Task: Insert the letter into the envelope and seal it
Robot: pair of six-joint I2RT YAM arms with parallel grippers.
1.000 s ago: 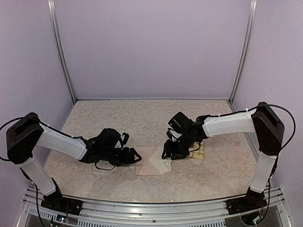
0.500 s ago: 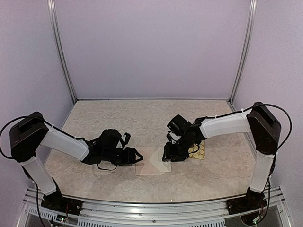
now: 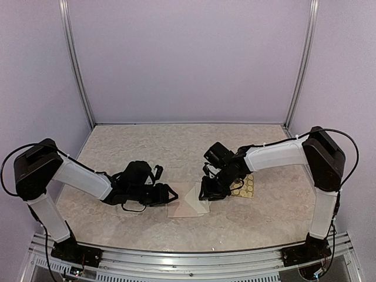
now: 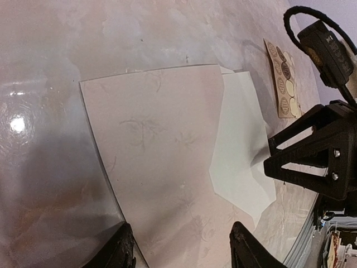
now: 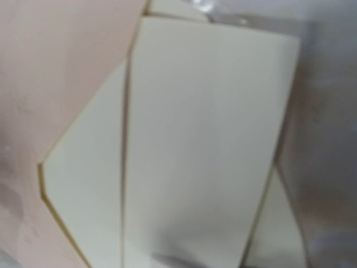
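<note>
Right arm has crept leftward in the top view, toward the paper at lower centre; the left arm has barely shifted.

The left gripper (image 4: 181,251) has its fingers spread, straddling the near edge of the envelope (image 4: 150,156), which lies flat on the table (image 3: 176,147). The right gripper (image 3: 205,192) sits at the far edge of the white letter (image 4: 240,145). Its fingers are out of its own wrist view, so I cannot tell whether they are pinching the sheet. The letter juts out of the envelope's right side in the left wrist view and seems to lie over the open flap (image 5: 83,178). The sticker sheet (image 3: 245,187) lies just right of it. By my reading, insertion is under way but not finished. Pushing the letter home, folding the flap and sealing are left.
</note>
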